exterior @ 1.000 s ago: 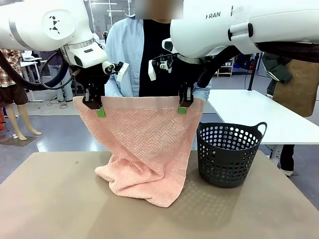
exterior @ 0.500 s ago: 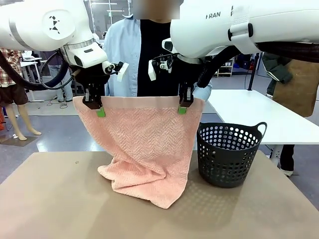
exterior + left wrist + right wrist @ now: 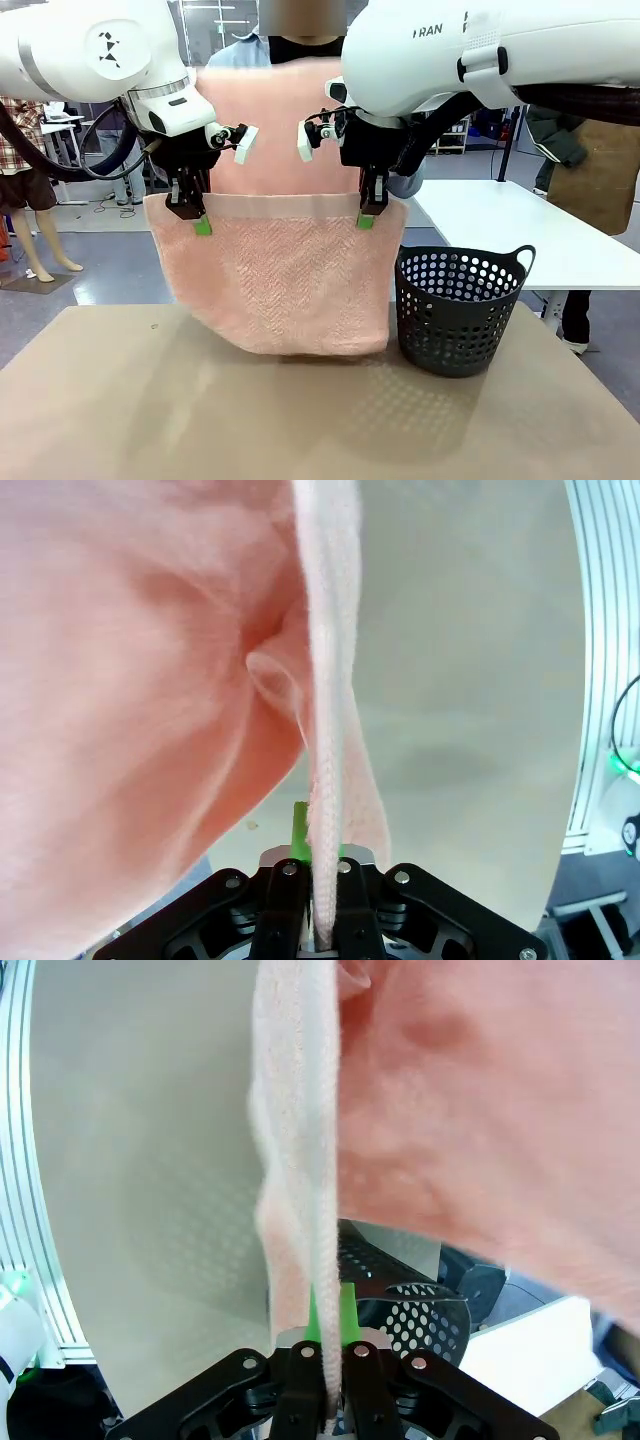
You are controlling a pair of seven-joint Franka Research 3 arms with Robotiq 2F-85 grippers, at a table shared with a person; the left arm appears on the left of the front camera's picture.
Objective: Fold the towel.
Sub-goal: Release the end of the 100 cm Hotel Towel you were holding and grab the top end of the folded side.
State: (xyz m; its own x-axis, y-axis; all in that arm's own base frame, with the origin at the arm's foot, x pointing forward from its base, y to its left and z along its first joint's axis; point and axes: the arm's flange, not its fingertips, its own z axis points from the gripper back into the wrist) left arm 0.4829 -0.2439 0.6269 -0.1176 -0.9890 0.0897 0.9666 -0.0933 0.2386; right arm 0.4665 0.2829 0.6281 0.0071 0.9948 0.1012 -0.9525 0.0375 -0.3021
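Okay, I've got the towel (image 3: 275, 280) up off the bench (image 3: 120, 400) and stretched between both arms. The left arm (image 3: 90, 50) comes down at the cloth's left top corner and the left jaws are pinching the hem there. The right arm (image 3: 480, 50) does the same at the right corner, and the right jaws are pressed tight on the hem. On my left wrist feed the edge of the towel (image 3: 120, 660) runs straight down between the fingers, a green pad (image 3: 298, 830) peeking out beside it. On the right wrist feed it's the same story: the towel (image 3: 480, 1110) is clamped and a green pad (image 3: 345, 1310) sits against the cloth. From the front the towel hangs as a doubled sheet. The near panel drops from my jaws to a fold low over the bench, and I can't tell if it brushes the surface. The far panel rises behind the jaws, in front of the person (image 3: 300, 48). The dark basket (image 3: 460, 310) stands on the bench just right of the hanging fold.
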